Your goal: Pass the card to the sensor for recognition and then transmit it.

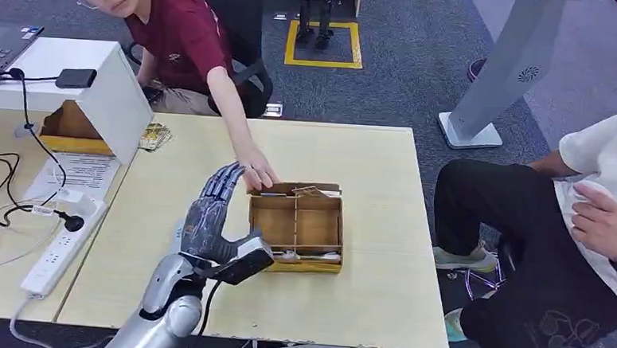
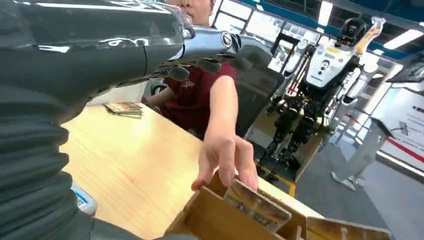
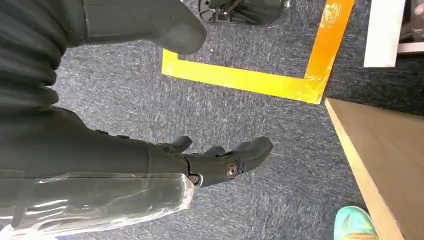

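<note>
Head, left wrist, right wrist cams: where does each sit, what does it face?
Head: high on the body, looking down at the table; left hand beside the cardboard box.
Left wrist: behind the left hand, facing the person's hand at the box.
Right wrist: behind the hanging right hand, facing the floor.
Shared: head and left wrist both show box and person's hand.

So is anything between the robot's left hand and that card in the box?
Yes: a person's hand rests on the card at the box's back edge, just beyond the left hand's fingertips.
</note>
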{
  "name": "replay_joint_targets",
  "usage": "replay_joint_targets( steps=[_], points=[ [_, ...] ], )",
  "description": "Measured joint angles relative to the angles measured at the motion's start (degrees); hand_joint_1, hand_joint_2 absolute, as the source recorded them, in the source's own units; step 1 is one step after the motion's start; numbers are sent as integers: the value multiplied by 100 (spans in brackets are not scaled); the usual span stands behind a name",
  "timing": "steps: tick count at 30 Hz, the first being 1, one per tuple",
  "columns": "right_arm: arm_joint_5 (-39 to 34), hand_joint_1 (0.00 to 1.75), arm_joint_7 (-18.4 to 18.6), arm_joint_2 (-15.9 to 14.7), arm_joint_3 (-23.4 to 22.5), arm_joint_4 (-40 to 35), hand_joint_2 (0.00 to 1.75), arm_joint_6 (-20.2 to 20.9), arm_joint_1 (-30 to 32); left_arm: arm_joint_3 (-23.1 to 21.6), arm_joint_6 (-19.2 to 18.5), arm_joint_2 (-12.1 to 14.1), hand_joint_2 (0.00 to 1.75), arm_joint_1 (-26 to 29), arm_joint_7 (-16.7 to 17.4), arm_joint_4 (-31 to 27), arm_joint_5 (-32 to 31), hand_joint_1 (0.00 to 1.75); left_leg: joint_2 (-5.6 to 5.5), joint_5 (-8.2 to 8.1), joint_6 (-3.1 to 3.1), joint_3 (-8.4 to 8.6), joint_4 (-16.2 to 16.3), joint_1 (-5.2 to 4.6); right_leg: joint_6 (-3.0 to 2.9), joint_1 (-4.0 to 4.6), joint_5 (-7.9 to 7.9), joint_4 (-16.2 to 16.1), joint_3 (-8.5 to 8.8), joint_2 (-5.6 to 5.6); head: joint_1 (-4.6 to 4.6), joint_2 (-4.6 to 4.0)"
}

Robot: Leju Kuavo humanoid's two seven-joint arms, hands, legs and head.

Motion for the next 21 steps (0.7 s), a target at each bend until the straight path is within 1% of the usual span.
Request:
replay_joint_targets(
  steps=[5,12,14,17,21],
  points=[
    [-22,0,-9,0,2,0,175,0,6,64,114,22,175,0,-26,-138,72,0,0,0,0,0,0,0,0,0,0,0,0,0,-2,0],
    [-61,0,-20,0,0,2,175,-57,44,317,199,201,175,21,-129,-494,317,0,1,0,0,0,0,1,0,2,0,2,0,0,-2,0],
    [-85,0,-41,0,0,2,175,-59,54,380,151,282,175,66,-220,-603,363,0,0,0,0,0,0,1,0,2,0,2,0,0,-2,0],
    [-105,0,-46,0,0,2,175,-70,65,413,-18,437,175,246,-396,-757,348,0,4,0,-1,0,0,1,0,2,-1,3,-2,3,-2,0],
    [-144,0,-66,-2,0,0,175,-70,106,411,-87,608,175,561,-490,-995,302,0,2,0,-1,-4,0,1,0,1,-1,2,-6,2,-2,0]
  ],
)
